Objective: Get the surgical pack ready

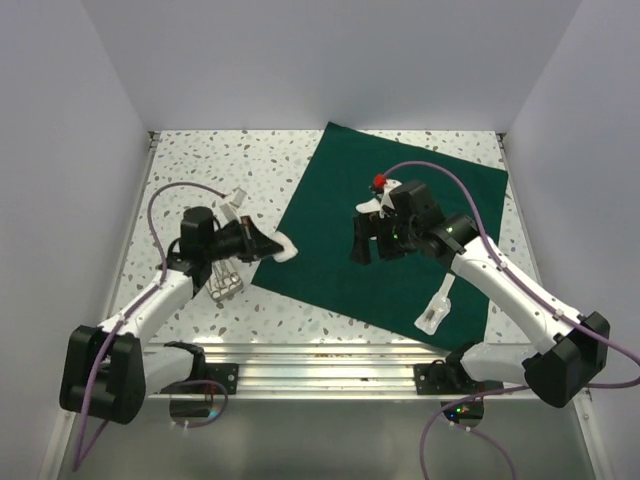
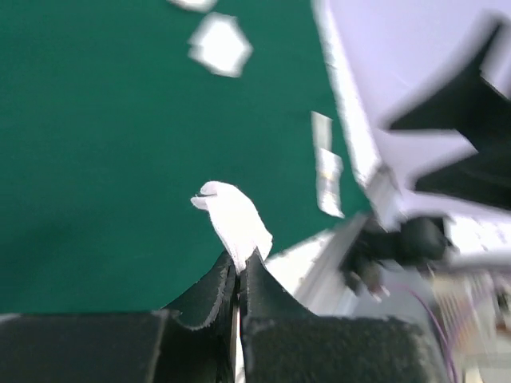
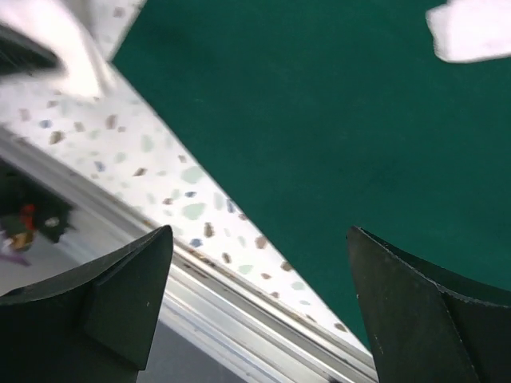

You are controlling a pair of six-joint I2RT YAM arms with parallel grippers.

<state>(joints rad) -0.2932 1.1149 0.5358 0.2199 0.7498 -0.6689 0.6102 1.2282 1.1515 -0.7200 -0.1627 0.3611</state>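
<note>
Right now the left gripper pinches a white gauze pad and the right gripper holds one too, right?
No. The right gripper is open and empty above the green drape, as the right wrist view shows; the left gripper does pinch the gauze pad.

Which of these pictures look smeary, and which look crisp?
Top external view: crisp, evenly lit, green drape clear. Left wrist view: right side smeared, though the gauze pad in the left tool reads fine. Right wrist view: upper corners blurred; right tool dark.
</note>
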